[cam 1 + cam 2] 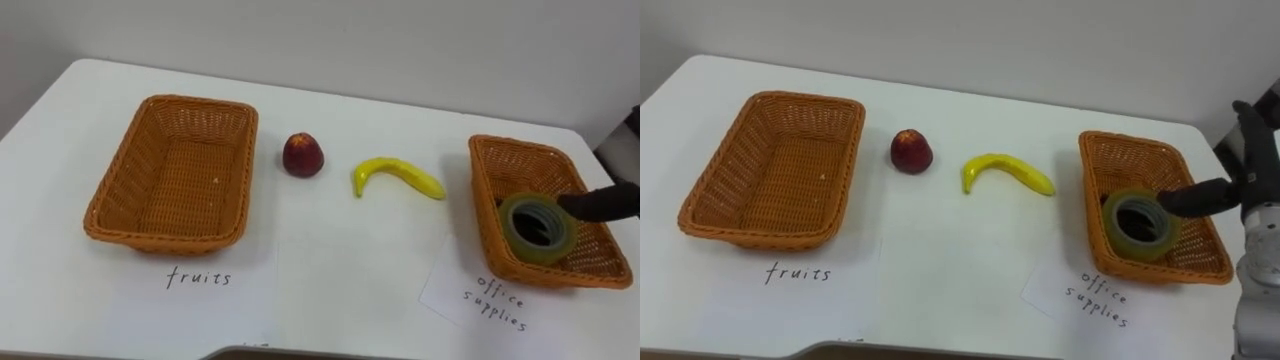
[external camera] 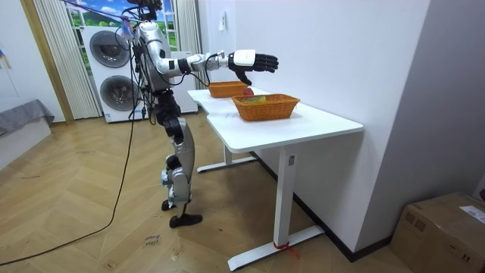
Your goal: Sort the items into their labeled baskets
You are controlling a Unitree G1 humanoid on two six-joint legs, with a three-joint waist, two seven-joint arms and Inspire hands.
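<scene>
A dark red apple (image 1: 302, 155) and a yellow banana (image 1: 395, 175) lie on the white table between two wicker baskets. The left basket (image 1: 200, 105), labelled for fruits, holds nothing. In the right basket (image 1: 520, 150), labelled for office supplies, rests a greenish tape roll (image 1: 538, 228). My right hand (image 1: 1252, 160) hovers open over this basket's right side, one dark finger (image 1: 600, 203) reaching toward the roll without gripping it. In the room view the right hand (image 2: 254, 61) is stretched out above the near basket (image 2: 265, 106), fingers straight.
Paper labels lie in front of each basket: the fruits label (image 1: 200, 278) and the office supplies label (image 1: 495, 300). The table's (image 2: 303, 125) front edge runs just below them. I stand at the table's long side; washing machines (image 2: 114, 64) are behind me.
</scene>
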